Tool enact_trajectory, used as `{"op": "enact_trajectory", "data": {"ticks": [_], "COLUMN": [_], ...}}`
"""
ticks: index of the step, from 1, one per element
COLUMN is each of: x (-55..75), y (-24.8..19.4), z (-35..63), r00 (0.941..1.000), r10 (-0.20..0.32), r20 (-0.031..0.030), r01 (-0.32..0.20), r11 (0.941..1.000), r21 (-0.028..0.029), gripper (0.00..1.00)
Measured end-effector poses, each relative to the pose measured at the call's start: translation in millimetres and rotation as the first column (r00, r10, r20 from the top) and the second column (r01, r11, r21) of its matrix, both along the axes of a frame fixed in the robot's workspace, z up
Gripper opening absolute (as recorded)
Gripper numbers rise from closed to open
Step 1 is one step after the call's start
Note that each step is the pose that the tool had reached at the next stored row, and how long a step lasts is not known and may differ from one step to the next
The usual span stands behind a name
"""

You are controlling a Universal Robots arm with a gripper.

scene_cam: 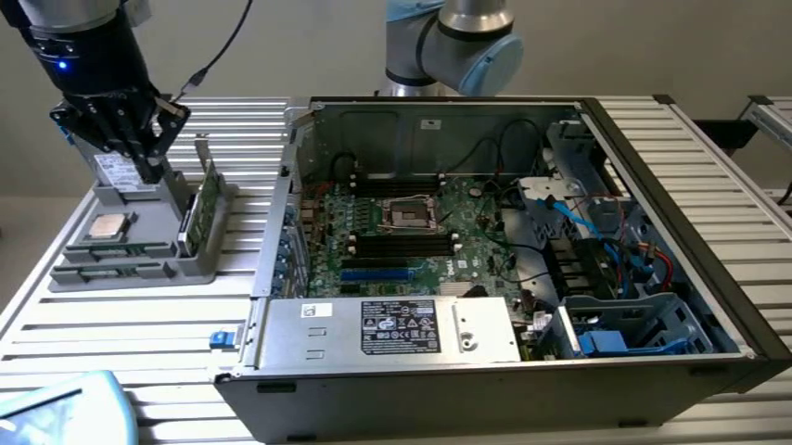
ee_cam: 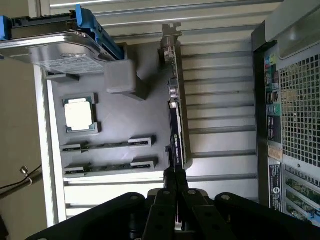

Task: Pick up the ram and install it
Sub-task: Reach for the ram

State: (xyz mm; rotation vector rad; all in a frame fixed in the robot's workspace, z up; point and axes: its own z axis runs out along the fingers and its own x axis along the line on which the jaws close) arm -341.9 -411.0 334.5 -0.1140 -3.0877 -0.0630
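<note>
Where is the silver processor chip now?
The processor chip lies flat in the grey tray at the exterior view's left, beside the computer case, between the hard drive and two ram sticks.

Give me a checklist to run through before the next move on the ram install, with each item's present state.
1. Jaws ready to grasp: not ok. The gripper has its jaws shut, with nothing seen between them.
2. Ram available: ok. Two sticks lie flat in the grey tray.
3. Gripper lined up over the ram: not ok. It sits at the end of the upright green card, and the sticks lie off to one side.
4. Case open: ok. The motherboard is exposed.
5. Memory slots free: cannot tell.
</note>
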Motion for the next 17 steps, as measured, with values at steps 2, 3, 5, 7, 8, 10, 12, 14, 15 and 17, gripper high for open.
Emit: {"op": "enact_trajectory", "data": {"ticks": [2,3,5,7,8,10,12,14,15,17], "x": [-6.1,-9.4,-16.0,-23.0,-26.2,-33.0,-39.9,-47.1,-51.2,-58.7], "y": [-0.7,-1.1,-1.7,-2.3,-2.6,-3.3,-4.0,-4.8,-5.2,-5.9], "z": [-3.2,-4.8,-7.9,-11.1,-12.7,-16.0,-19.4,-22.6,-24.4,-27.2], "r00": [1.0000,1.0000,1.0000,0.9999,0.9999,0.9999,0.9998,0.9998,0.9998,0.9997], "r10": [0.000,0.000,0.000,0.000,0.000,0.000,0.000,0.000,0.000,0.000], "r20": [-0.0037,-0.0054,-0.0087,-0.0119,-0.0132,-0.0160,-0.0186,-0.0210,-0.0220,-0.0238], "r01": [0.000,0.000,0.000,0.000,0.000,0.000,0.000,0.000,0.000,0.000], "r11": [1.0000,1.0000,1.0000,1.0000,1.0000,1.0000,1.0000,1.0000,1.0000,1.0000], "r21": [0.0000,0.0000,0.0000,-0.0001,0.0000,0.0000,0.0000,0.0000,0.0000,0.0000], "gripper": [0.10,0.10,0.10,0.10,0.10,0.10,0.10,0.10,0.10,0.10]}}
